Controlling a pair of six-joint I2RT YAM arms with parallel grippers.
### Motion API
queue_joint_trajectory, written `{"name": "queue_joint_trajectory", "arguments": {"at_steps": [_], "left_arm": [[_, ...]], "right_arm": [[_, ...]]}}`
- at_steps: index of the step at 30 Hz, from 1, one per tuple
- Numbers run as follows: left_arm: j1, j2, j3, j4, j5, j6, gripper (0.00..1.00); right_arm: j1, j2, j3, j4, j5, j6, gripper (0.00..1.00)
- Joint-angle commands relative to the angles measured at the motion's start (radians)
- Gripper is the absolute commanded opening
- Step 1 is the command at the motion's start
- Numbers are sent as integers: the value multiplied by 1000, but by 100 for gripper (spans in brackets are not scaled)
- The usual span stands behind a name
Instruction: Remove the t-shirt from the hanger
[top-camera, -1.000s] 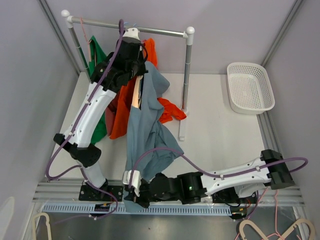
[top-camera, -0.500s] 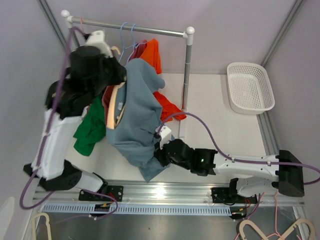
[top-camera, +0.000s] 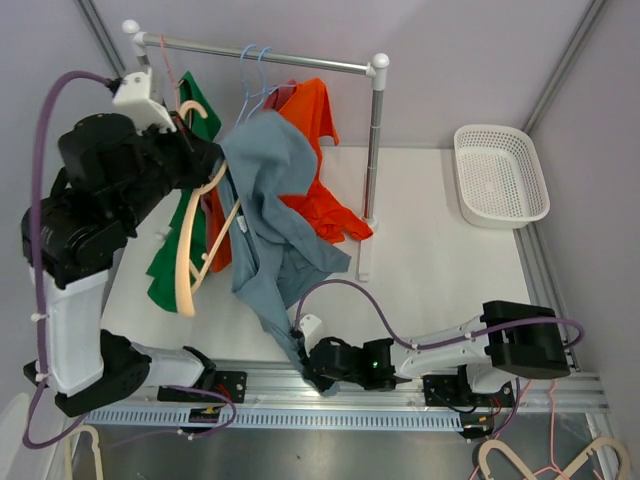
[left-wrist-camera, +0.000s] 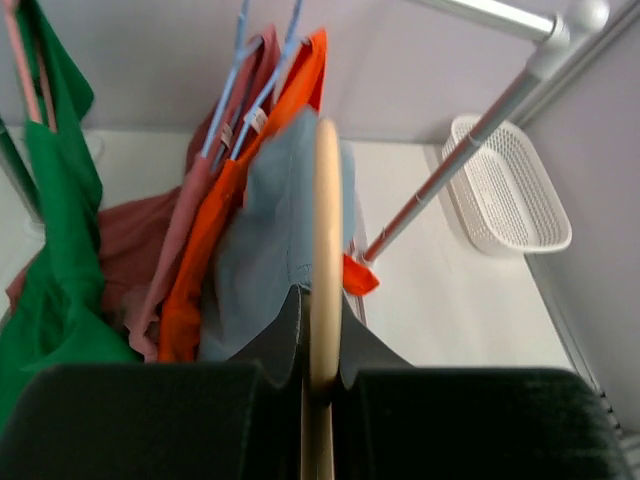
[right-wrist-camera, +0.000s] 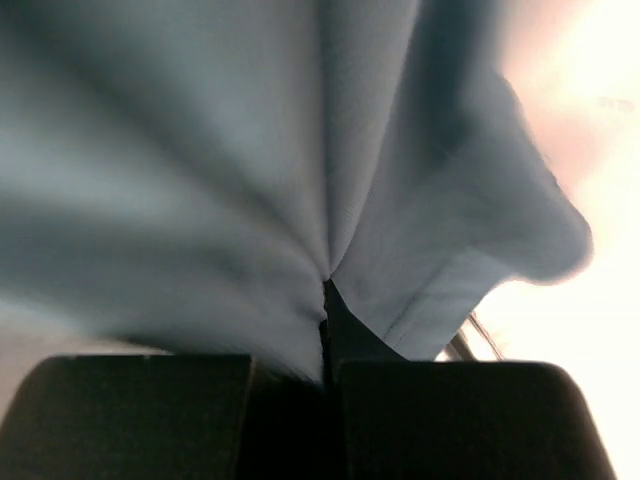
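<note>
Hanger (left-wrist-camera: 323, 250), cream and curved, sits at the far left of the top view. The left gripper (left-wrist-camera: 322, 332) has its jaws pressed together on it. That wrist camera sees the hanger edge-on, so its shape is hard to read there. From above, its lower arm is bare. The upper end is lost behind the dark wrist, and I cannot tell whether it is inside the collar.

A green shirt (top-camera: 165, 275) hangs beside it, partly hidden by the raised left arm.

Next comes the t-shirt (top-camera: 270, 210), grey-blue. It is bunched just beside the left gripper and drawn into a long diagonal strip down to the near table edge. There the right gripper (right-wrist-camera: 325, 330) has its jaws shut tight, pinching a fold of the hem. Its wrist view is nearly all blurred cloth, with an overexposed patch at right.

An orange shirt (top-camera: 318, 140) hangs behind the t-shirt, half covered by it. A reddish garment shows as a sizeable patch in the left wrist view.

The rack (top-camera: 300, 60) spans the back. A white basket (top-camera: 500, 175) sits well apart at right.
</note>
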Motion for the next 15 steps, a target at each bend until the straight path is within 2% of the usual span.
{"name": "queue_joint_trajectory", "arguments": {"at_steps": [1,5,7,9,12,13,15], "left_arm": [[8,-16,-7,77,95,-9,1],[8,-94,-65,62,151,-6,1],[7,-132,-73,22,252,-6,1],[5,-187,-181,29,312,-6,1],[2,-379,-464,130,398,-11,1],[2,-493,-578,159,415,-20,1],[2,-601,-728,213,478,-19,1]], "right_arm": [[0,-44,-7,-48,115,65,0],[-78,-138,26,-130,152,9,0],[-114,-185,46,-172,186,-6,0],[-181,-225,77,-226,244,-17,0],[-282,-322,117,-281,341,-11,0],[-315,-342,129,-304,358,0,0],[-373,-391,161,-364,363,9,0]]}}
